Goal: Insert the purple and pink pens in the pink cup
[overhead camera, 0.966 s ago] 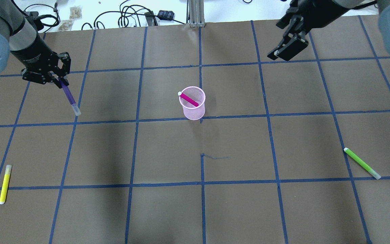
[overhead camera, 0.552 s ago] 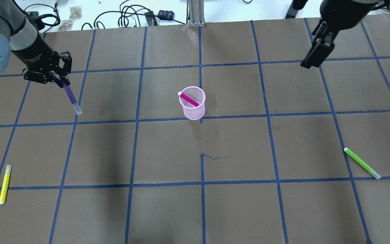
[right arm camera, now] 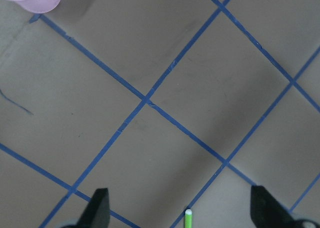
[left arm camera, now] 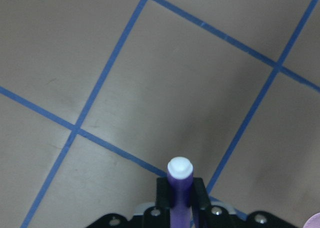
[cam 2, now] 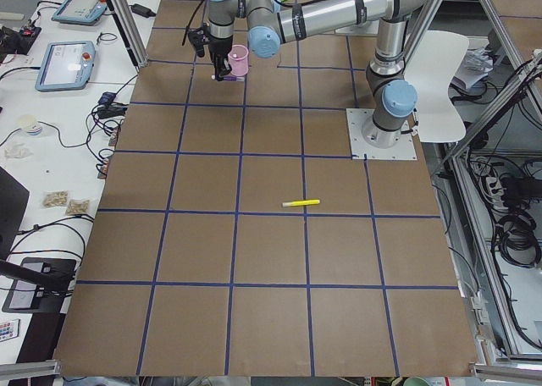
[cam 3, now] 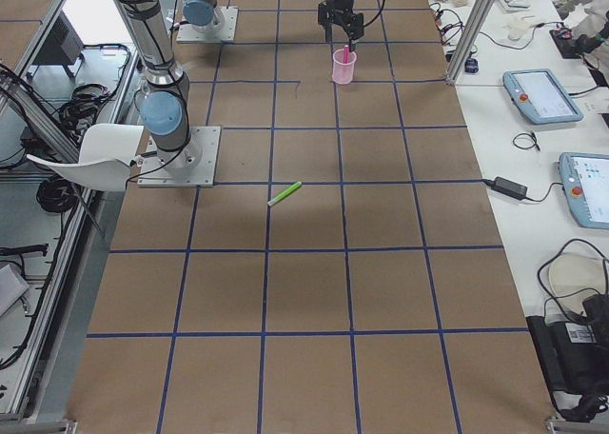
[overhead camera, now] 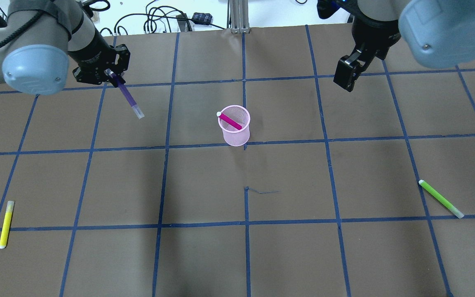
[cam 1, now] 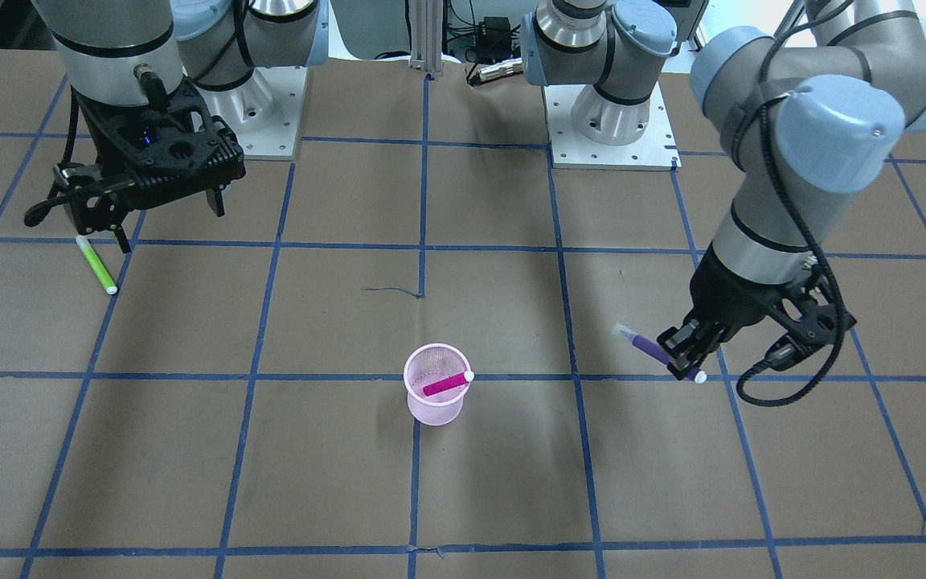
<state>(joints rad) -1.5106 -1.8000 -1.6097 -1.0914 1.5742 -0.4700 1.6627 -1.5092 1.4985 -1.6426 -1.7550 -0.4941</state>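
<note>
Risk lies at the rim: left hand grips the tilted purple pen well left of the pink cup, where the pink pen leans; a clipped rim could topple it. Right hand hangs open.

Pink cup partly beyond top edge

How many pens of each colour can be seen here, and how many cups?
purple pen: 1
pink pen: 1
green pen: 1
yellow pen: 1
pink cup: 1
Total: 5 things, 4 pens and 1 cup.
</note>
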